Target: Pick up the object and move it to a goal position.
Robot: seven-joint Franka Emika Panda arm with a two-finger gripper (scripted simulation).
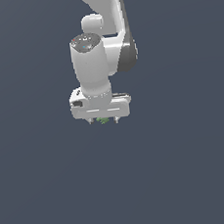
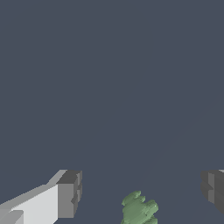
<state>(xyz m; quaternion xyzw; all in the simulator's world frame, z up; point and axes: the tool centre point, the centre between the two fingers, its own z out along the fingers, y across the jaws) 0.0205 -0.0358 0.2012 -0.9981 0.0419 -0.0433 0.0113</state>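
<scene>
Sitting between spread fingers of gripper (image 2: 142, 192), touching neither: object (image 2: 139, 209), small, pale green, lumpy, knobbly outline; jaws wide.

arm (image 1: 96, 61): smooth glossy white | end effector (image 2: 142, 190) pads (image 2: 70, 192): matt grey | object (image 2: 139, 209): bumpy matt green

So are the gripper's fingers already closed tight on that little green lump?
No: in the wrist view the fingers stand wide apart, with clear gaps on both sides of the green object between them.
</scene>
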